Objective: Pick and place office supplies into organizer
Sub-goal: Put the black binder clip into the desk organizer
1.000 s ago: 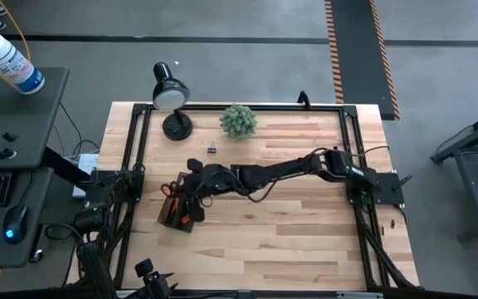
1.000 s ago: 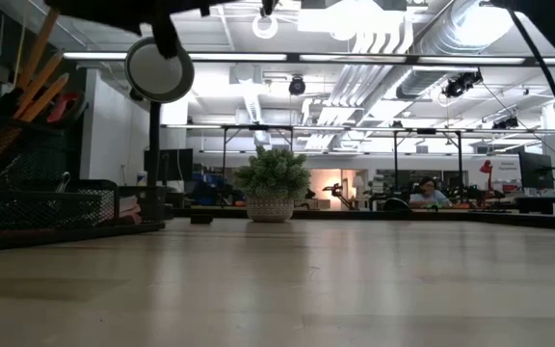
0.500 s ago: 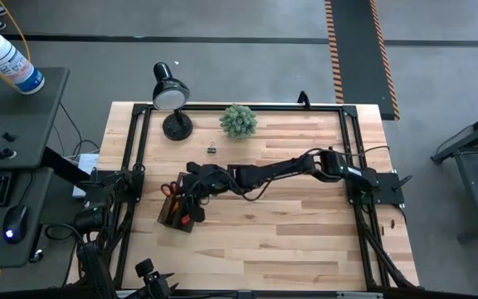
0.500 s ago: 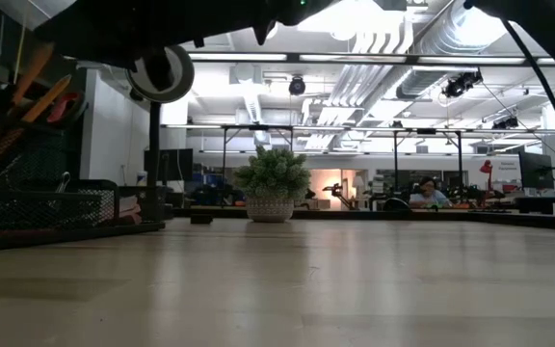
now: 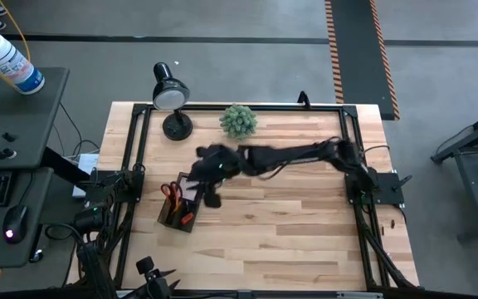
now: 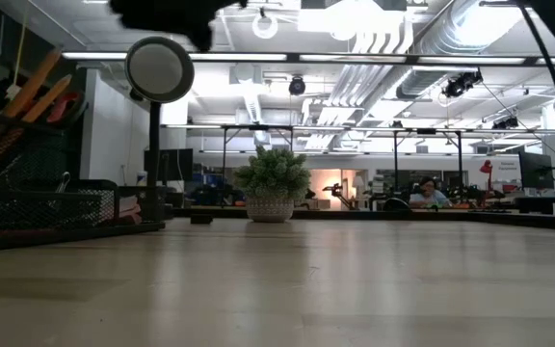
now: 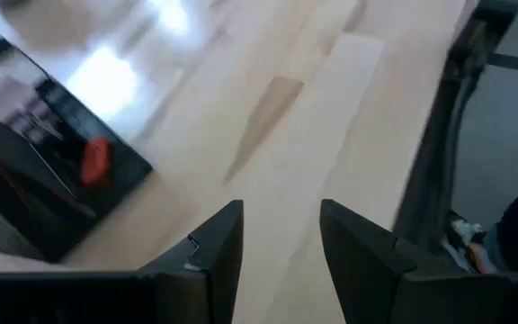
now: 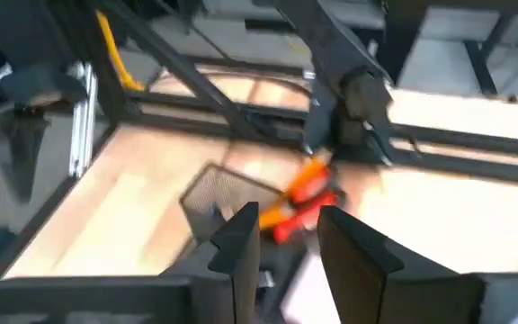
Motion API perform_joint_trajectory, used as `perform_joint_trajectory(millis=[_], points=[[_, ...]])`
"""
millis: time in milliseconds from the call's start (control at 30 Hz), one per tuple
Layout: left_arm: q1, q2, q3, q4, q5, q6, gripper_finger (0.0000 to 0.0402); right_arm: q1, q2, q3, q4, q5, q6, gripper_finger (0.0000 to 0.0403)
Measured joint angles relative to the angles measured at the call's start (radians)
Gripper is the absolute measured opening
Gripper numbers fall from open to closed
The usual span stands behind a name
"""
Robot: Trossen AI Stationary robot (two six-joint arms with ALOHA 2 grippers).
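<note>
Wooden surface, black organizer near the left edge, right hand just beyond it, fingers parted and empty, left hand part open, empty.

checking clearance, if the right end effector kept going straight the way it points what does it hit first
Most likely the organizer with the red-handled scissors, straight ahead of the right end effector, though depth is hard to judge.

A light wooden bench carried a black mesh organizer near its left edge, a desk lamp and a potted green plant along the back.
</note>
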Motion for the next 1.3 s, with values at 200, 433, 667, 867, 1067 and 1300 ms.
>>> perform_joint_trajectory(millis=[200,433,667,867,1067,1300], points=[[0.008,0.0,-0.002,-0.072,-0.074,-0.008,0.0138,-0.046,-0.179,0.002,-0.331,-0.002,-0.082,0.0093],[0.072,0.001,-0.005,-0.072,-0.179,0.124,0.0138,-0.092,-0.215,-0.12,-0.498,0.009,-0.172,0.0087],[0.162,-0.011,-0.035,-0.071,-0.141,0.233,0.0138,-0.185,-0.215,-0.374,-0.303,0.022,-0.318,0.0087],[0.173,-0.089,-0.12,-0.071,-0.138,0.183,0.0138,-0.282,-0.215,-0.45,-0.165,-0.028,-0.285,0.0087],[0.217,-0.161,-0.167,-0.071,-0.161,0.176,0.0138,-0.317,-0.215,-0.458,-0.154,-0.072,-0.267,0.0087],[0.262,-0.237,-0.218,-0.072,-0.151,0.226,0.0138,-0.316,-0.214,-0.458,-0.122,-0.125,-0.328,0.0087]])
